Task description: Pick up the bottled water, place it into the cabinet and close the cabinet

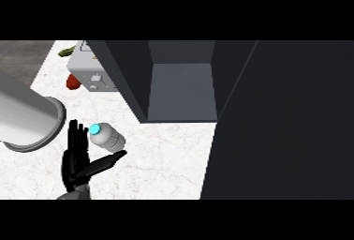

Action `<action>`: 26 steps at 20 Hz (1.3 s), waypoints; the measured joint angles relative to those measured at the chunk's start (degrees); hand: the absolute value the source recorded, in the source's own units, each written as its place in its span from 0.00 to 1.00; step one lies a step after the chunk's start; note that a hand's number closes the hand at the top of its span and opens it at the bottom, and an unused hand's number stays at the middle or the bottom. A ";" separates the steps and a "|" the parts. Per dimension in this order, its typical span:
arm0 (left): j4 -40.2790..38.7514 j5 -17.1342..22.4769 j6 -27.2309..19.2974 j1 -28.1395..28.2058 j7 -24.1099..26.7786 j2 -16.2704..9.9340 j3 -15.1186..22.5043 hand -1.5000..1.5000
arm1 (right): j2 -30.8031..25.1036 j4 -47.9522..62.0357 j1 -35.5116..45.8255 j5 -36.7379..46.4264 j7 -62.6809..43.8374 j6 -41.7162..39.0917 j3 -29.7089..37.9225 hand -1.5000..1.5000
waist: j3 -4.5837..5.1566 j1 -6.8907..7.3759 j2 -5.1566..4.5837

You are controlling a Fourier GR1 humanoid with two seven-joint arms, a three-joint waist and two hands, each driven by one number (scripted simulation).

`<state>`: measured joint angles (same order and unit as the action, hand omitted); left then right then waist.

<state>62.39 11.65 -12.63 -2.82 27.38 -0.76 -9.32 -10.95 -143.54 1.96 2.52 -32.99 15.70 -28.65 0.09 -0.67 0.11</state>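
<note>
Near the lower left edge, the black left hand (76, 161) spreads its fingers (75, 133) straight beside the clear plastic water bottle with a blue cap (106, 136), standing on the white marbled table (159, 154). Grasping comes first. Beyond, the dark open cabinet (180, 89) waits. No right hand shows.

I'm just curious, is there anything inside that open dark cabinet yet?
The cabinet shows only a bare grey shelf and back wall. Its open door hides anything further right. The bottled water still stands on the counter, beside the open left hand.
</note>
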 measured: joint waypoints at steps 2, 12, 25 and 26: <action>-3.31 0.46 1.39 -0.54 2.53 -0.17 -0.77 0.00 | -0.05 0.02 0.24 0.22 -0.42 0.68 -0.88 0.00 | 0.00 -0.04 0.00; -17.68 2.94 6.91 -6.32 12.47 -0.98 -4.49 0.00 | -1.61 0.03 0.51 0.64 -0.62 1.68 -0.36 0.00 | 0.00 -0.12 -0.01; -31.46 6.45 12.46 -15.67 18.54 -1.91 -8.45 1.00 | -3.38 0.08 -2.21 1.42 2.61 4.40 -2.00 0.00 | -0.01 -0.55 -0.06; -32.07 6.73 13.06 -15.95 18.78 -1.73 -8.56 1.00 | -4.10 0.09 -3.75 1.33 4.25 3.95 -1.54 0.00 | -0.02 -0.55 -0.07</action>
<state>30.32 18.38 0.43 -18.77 46.16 -2.48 -17.88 -15.05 -143.45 -1.79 3.86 -28.73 19.65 -30.19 0.06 -1.22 0.04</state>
